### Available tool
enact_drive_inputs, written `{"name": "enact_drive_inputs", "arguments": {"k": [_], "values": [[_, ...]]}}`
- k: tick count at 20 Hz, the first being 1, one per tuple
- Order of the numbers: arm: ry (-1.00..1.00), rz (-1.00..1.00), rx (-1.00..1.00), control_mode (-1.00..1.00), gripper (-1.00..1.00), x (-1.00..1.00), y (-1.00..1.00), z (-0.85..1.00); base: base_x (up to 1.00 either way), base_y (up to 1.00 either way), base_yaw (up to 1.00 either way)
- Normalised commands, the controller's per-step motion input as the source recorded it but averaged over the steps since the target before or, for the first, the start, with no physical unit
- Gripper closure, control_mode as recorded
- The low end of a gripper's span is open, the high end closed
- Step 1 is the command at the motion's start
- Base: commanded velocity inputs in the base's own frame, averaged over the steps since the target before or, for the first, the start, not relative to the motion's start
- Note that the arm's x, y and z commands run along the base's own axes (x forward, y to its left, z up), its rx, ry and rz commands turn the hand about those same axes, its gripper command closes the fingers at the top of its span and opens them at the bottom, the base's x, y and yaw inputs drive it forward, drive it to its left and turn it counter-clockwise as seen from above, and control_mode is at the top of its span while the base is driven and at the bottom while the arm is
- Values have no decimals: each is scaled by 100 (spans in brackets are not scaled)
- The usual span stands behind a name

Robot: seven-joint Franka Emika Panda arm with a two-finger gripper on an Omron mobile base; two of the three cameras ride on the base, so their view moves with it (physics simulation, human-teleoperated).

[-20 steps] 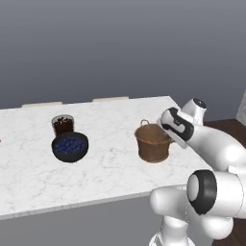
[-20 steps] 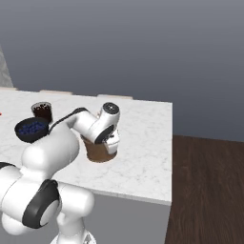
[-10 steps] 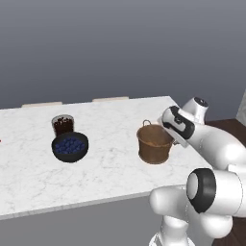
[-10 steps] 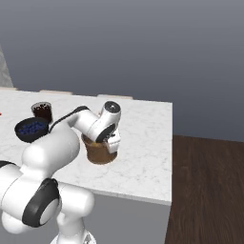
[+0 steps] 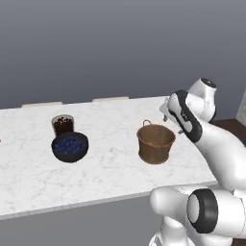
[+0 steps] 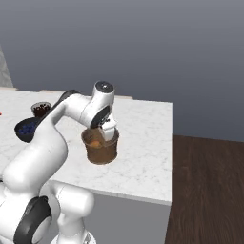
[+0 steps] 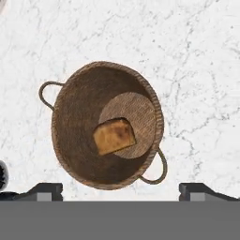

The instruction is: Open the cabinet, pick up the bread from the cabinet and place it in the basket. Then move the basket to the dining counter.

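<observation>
The copper-brown basket [image 5: 153, 150] [image 6: 101, 154] [image 7: 77, 117] stands on the white marble dining counter [image 5: 110, 175] [image 6: 147, 143] [image 7: 197, 56], near its right end. The small golden-brown bread [image 7: 114, 136] [image 6: 96, 143] lies on the basket's bottom. My gripper [image 5: 166, 113] [image 6: 109, 134] [image 7: 121, 190] hangs open just above the basket's right rim, touching nothing. In the hand view its fingertips [image 7: 47, 190] stand wide apart below the basket, and nothing is between them. The cabinet is out of view.
A dark bowl of blueberries [image 5: 70, 146] [image 6: 26, 129] and a glass of dark bits [image 5: 63, 125] [image 6: 41, 109] stand left of the basket. The counter ends a little right of the basket, above a dark wooden floor [image 6: 209, 190]. Chair backs [image 5: 42, 104] show behind the counter.
My gripper has risen a little from the basket's right rim, staying open. The basket and the bread have not moved.
</observation>
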Motion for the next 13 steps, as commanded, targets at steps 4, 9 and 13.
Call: {"name": "enact_drive_inputs", "arguments": {"k": [4, 9, 13], "values": [[3, 39, -45, -100, -100, -51, 98, 100, 0, 0, 0], [6, 36, -56, -100, -100, -63, 100, 87, 0, 0, 0], [3, 25, -41, -100, -100, -67, 100, 14, 0, 0, 0]]}}
